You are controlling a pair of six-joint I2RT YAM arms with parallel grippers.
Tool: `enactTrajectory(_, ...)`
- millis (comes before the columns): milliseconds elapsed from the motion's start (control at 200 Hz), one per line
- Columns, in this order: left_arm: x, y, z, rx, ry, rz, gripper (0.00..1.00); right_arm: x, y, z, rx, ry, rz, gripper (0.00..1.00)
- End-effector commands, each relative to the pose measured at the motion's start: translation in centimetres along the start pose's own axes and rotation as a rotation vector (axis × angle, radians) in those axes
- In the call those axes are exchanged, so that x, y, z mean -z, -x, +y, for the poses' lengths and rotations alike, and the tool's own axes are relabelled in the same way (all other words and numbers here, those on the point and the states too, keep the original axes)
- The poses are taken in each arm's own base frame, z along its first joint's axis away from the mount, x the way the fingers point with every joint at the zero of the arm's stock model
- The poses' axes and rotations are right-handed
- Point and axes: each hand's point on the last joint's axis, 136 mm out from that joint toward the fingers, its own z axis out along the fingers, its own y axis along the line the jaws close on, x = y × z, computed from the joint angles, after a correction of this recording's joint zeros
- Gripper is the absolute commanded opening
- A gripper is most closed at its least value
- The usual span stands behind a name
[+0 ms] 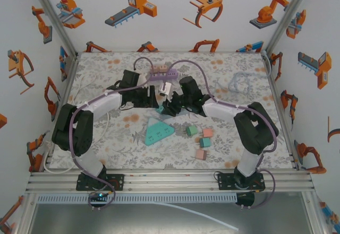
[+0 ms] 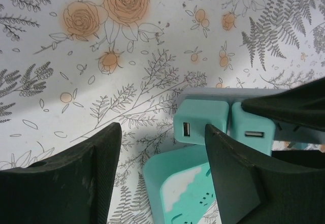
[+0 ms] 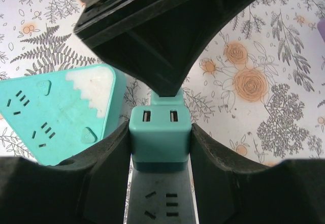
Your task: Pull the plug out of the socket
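A teal cube plug (image 3: 160,138) with two USB slots sits on a grey-white socket strip (image 3: 171,199). My right gripper (image 3: 160,132) is shut on the plug, one finger pressed on each side. A second teal cube (image 3: 168,100) sits just beyond it on the same strip. My left gripper (image 2: 161,130) is open, and its right finger (image 2: 238,178) stands beside that second cube (image 2: 199,118). The gripped plug (image 2: 253,127) shows between the right gripper's black fingers (image 2: 289,104). In the top view both grippers (image 1: 151,97) (image 1: 170,105) meet at mid-table.
A teal triangular power strip (image 1: 158,132) lies just in front of the grippers. A purple power strip (image 1: 162,75) with its cable lies behind them. Small pink and green blocks (image 1: 201,141) sit at the front right, and a clear coil (image 1: 240,81) at the back right.
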Motion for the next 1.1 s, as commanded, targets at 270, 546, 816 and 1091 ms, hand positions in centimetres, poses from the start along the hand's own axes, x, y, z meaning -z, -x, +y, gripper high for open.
enactTrajectory(270, 4.3, -1.5, -1.4, 0.009, -0.035, 0.017, 0.65, -2.8, -2.6, -1.5, 0.075, -0.006, -0.026, 0.0)
enactTrajectory(546, 3.5, -2.6, 2.1, 0.024, 0.152, 0.083, 0.68, -4.3, -0.8, -2.5, 0.077, 0.023, -0.1, 0.0)
enactTrajectory(816, 1.0, -1.9, 1.4, 0.046, 0.079, 0.092, 0.7, -4.3, -2.0, -1.3, 0.053, 0.076, -0.063, 0.0)
enactTrajectory(1091, 5.1, 1.3, -1.5, 0.029, -0.03, -0.146, 0.7, -4.3, -2.9, -1.7, 0.067, 0.059, 0.0, 0.0)
